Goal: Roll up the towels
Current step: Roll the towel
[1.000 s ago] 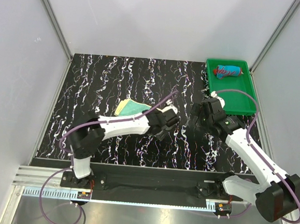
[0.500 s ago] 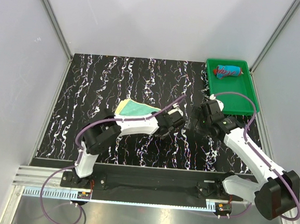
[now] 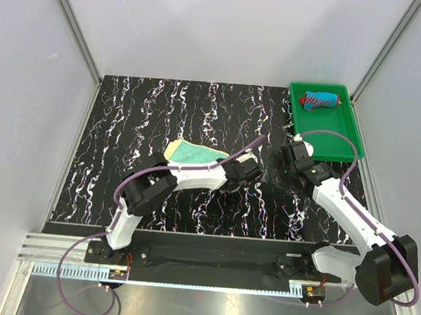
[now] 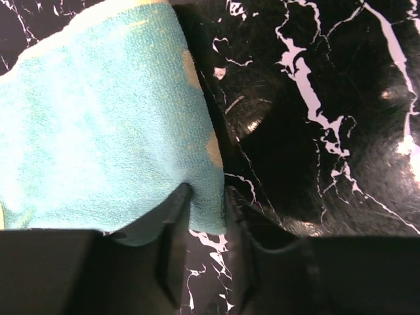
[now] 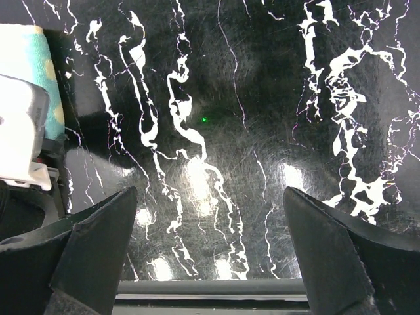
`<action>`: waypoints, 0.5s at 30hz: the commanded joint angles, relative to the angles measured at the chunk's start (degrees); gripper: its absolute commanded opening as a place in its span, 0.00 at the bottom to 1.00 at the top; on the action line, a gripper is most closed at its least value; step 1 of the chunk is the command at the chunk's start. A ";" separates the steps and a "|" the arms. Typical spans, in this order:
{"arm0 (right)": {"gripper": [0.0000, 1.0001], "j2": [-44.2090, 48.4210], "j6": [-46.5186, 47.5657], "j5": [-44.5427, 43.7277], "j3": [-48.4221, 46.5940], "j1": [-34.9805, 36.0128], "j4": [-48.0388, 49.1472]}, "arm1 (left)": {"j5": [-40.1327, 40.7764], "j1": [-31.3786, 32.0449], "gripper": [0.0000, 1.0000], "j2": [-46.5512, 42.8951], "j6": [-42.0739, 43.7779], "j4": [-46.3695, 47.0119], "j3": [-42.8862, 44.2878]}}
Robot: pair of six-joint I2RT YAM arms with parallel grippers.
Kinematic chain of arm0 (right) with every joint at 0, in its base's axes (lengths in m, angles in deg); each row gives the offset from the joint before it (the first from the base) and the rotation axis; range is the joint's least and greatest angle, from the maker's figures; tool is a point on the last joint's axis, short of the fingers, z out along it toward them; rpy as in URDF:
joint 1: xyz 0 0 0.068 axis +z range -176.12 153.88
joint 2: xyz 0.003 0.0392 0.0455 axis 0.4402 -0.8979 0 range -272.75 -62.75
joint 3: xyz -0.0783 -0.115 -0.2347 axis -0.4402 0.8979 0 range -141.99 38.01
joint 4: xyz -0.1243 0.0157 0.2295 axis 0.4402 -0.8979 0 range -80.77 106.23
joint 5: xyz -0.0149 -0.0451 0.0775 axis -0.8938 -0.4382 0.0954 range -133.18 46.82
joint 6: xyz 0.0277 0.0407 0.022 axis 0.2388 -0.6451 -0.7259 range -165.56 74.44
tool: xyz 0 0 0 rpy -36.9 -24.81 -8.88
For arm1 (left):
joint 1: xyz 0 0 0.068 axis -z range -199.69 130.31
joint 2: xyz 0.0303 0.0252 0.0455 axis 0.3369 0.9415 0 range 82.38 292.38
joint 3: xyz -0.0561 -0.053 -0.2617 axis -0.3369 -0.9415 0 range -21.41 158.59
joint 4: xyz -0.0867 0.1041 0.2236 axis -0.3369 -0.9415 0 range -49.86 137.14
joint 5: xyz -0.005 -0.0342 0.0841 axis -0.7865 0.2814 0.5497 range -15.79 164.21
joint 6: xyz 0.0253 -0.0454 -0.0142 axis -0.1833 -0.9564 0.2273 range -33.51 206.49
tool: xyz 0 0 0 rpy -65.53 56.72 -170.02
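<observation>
Black, white-veined table (image 3: 140, 123) between pale panels (image 3: 206, 33), with one towel pinched at its corner.
Just 9 o'clock of centre lies the yellow-teal towel (image 3: 187, 153). Only the left wrist view shows the left fingers (image 4: 178, 216) pinching its corner, the gap narrow. The right fingers (image 5: 98, 243) gape wide over bare table toward 3 o'clock. Far off at 1 o'clock, the green tray (image 3: 329, 117) holds the rolled red-blue towel (image 3: 321, 100).

A lab test cell: white panel walls (image 3: 206, 26), aluminium posts (image 3: 75, 26), marbled tabletop (image 3: 163, 110).

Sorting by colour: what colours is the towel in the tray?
The rolled towel is blotched red and blue; top external view.
</observation>
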 commanded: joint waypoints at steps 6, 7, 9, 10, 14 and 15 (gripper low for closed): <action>1.00 -0.56 1.33 0.20 0.06 -2.20 1.91 | -3.11 -0.05 0.00 0.24 -0.99 1.68 -1.25; 1.00 -0.39 1.51 0.12 -0.12 -2.55 1.74 | -3.81 -0.05 0.00 -0.20 -1.25 1.33 -0.99; 1.00 -0.21 2.12 0.20 -0.91 -3.61 1.12 | -7.14 -0.05 0.00 -1.95 -1.78 0.54 -0.64; 1.00 -0.04 2.22 0.20 -1.26 -3.87 1.03 | -8.37 -0.05 0.00 -2.48 -2.65 0.10 0.06; 1.00 0.49 2.48 1.51 -3.19 -4.40 0.42 | -16.70 -0.05 0.00 -7.13 -5.64 0.01 0.07; 1.00 0.58 2.31 2.04 -3.46 -4.49 0.50 | -18.21 -0.05 0.00 -7.93 -6.26 0.27 -0.28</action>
